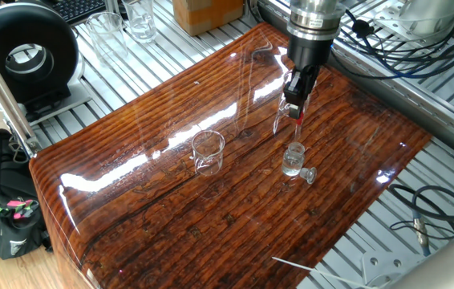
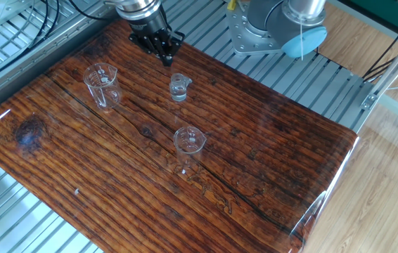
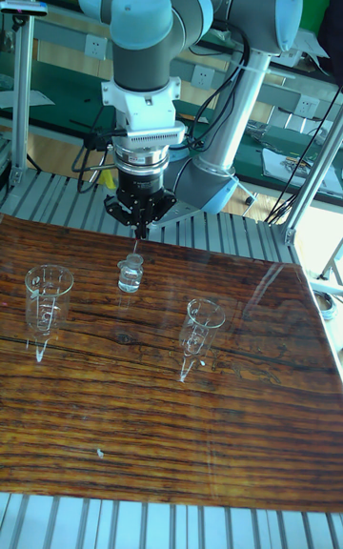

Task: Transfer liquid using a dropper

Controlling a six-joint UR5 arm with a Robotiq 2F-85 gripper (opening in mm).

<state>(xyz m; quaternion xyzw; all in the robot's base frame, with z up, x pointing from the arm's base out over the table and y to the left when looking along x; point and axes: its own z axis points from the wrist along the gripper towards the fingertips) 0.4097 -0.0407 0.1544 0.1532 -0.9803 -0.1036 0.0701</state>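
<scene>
My gripper (image 1: 297, 95) hangs above the back of the wooden table, shut on the red bulb of the dropper (image 1: 295, 112). The dropper's clear tube points straight down over the small open bottle (image 1: 293, 159). From the tall fixed view, the gripper (image 3: 140, 222) holds the dropper (image 3: 136, 246) with its tip just above the bottle (image 3: 131, 274); whether it touches the mouth I cannot tell. The other fixed view shows the gripper (image 2: 164, 53) just behind the bottle (image 2: 178, 87). The clear liquid in the bottle can be made out.
The bottle's stopper (image 1: 308, 174) lies on the table beside it. One tall clear glass vessel (image 2: 103, 84) stands to the side of the gripper, another (image 2: 189, 144) mid-table. Metal rails, cables and the arm's base (image 2: 269, 28) surround the table (image 2: 269, 161).
</scene>
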